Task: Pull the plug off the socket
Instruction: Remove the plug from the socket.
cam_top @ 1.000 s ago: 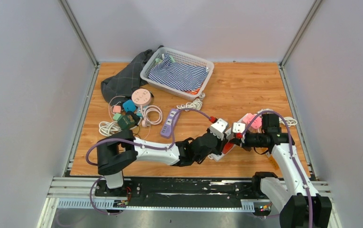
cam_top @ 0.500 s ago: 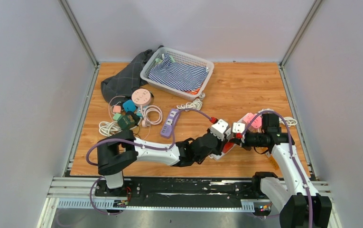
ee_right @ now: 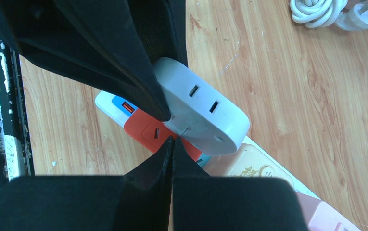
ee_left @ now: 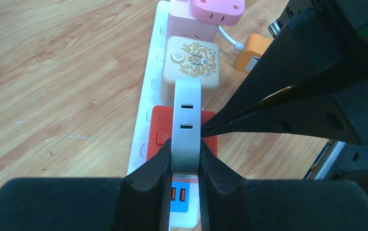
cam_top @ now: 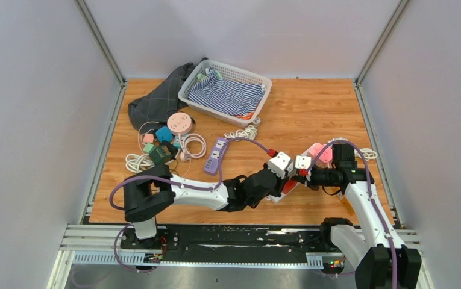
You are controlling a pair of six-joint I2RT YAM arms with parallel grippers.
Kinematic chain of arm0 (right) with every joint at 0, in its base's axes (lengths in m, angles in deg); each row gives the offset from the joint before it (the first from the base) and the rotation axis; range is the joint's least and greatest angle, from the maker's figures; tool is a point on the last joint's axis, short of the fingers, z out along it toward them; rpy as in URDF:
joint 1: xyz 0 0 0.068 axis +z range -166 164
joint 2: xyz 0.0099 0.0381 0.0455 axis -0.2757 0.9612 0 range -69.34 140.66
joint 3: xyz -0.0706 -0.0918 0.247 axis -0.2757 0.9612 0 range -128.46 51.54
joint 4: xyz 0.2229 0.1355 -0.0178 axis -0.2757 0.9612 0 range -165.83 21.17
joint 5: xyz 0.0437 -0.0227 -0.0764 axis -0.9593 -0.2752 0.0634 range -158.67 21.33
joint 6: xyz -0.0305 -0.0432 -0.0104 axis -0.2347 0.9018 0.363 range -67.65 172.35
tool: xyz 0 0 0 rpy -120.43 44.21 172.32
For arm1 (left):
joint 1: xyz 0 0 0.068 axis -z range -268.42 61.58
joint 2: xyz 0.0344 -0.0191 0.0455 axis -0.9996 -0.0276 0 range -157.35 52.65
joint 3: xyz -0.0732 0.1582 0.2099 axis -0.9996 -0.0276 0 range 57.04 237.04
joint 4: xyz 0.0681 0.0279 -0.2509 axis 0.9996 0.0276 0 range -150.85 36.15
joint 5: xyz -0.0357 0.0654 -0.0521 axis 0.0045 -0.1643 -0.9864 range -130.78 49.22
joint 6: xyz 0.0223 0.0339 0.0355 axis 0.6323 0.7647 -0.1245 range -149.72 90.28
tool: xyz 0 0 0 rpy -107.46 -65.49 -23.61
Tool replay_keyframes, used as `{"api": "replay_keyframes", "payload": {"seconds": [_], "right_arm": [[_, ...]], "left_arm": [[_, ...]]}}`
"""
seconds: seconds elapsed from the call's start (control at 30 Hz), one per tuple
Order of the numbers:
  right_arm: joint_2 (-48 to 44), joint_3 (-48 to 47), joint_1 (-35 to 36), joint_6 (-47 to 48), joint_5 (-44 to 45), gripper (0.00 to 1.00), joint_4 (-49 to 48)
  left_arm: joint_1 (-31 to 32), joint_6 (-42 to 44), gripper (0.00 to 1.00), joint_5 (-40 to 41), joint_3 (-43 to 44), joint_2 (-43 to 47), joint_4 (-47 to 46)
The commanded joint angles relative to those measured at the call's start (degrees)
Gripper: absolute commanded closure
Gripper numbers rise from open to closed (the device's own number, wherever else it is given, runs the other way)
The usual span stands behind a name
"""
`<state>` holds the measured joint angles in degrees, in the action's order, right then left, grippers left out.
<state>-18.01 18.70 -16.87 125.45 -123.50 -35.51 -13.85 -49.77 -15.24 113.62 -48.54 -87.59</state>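
My left pincer (ee_left: 186,162) clamps the plug (ee_left: 186,106), which sits in the strip's (ee_left: 141,125) red socket (ee_left: 158,137). The right pincer (ee_right: 172,144), closed, presses beside it. Next, I reckon: pull straight off.

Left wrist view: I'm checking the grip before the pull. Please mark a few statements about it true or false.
1. The left gripper is shut on the white plug. True.
2. The right gripper is wide open. False: its fingers are closed together, with the tip at the plug's base.
3. The white plug sits on the orange socket block. True.
4. The beige cube lies loose on the wood. False: it sits on the white power strip, right beyond the orange socket block.
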Motion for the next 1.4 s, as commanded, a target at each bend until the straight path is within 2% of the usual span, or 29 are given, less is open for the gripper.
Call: {"api": "replay_keyframes", "payload": {"seconds": [0.0,0.1,0.17,0.23,0.37,0.47,0.53,0.63,0.7,0.8,0.93,1.0,1.1,1.23,1.37], "right_arm": [[1.4,2.0,0.6,0.3,6.7,0.99,6.4],[1.6,2.0,0.6,0.4,6.8,1.0,6.6],[1.7,2.0,0.6,0.6,6.8,0.99,6.7],[1.6,2.0,0.6,0.7,6.7,0.99,6.9],[1.7,1.9,0.6,1.0,6.5,0.99,7.1],[1.7,1.8,0.6,1.3,6.5,0.99,7.2],[2.0,1.8,0.6,1.4,6.5,0.99,7.4],[2.2,1.7,0.6,1.5,6.6,0.98,7.5],[2.2,1.8,0.6,1.7,6.6,0.98,7.6],[2.2,1.8,0.6,1.6,6.6,0.98,7.7],[2.3,1.8,0.6,1.7,6.5,0.98,7.7],[2.3,1.8,0.6,1.8,6.6,0.98,7.7],[2.5,1.8,0.6,1.8,6.6,0.98,7.8],[2.5,1.9,0.6,1.9,6.8,0.98,7.8],[2.5,1.8,0.6,1.9,6.8,0.98,7.8]], "left_arm": [[-3.0,0.5,1.0,2.1,-0.8,-0.8,2.5],[-6.1,-7.7,1.0,-8.1,-0.5,-1.1,2.4],[-6.3,-9.1,1.0,-10.0,-0.2,-0.8,2.4],[-6.1,-8.2,1.0,-9.4,-0.4,0.3,2.4],[-3.2,0.0,1.0,2.3,-1.7,2.2,2.6],[-2.9,2.4,1.0,5.1,-2.1,1.7,2.8],[-3.3,1.5,1.0,2.3,-1.9,1.2,2.9],[-5.4,-6.2,1.0,-5.8,-1.6,1.0,2.7],[-5.7,-7.5,1.0,-6.7,-1.3,1.2,2.7],[-5.1,-5.1,1.0,-2.6,-1.8,2.5,2.9],[-1.7,4.1,1.0,11.0,-2.5,3.0,3.1],[-1.4,4.9,1.0,12.0,-2.5,2.4,3.1],[-1.9,2.2,1.0,6.4,-1.7,1.4,3.0],[-4.3,-7.1,1.0,-2.1,-1.5,1.1,2.8],[-4.5,-9.0,1.0,-2.1,-2.1,2.9,2.8]]}}
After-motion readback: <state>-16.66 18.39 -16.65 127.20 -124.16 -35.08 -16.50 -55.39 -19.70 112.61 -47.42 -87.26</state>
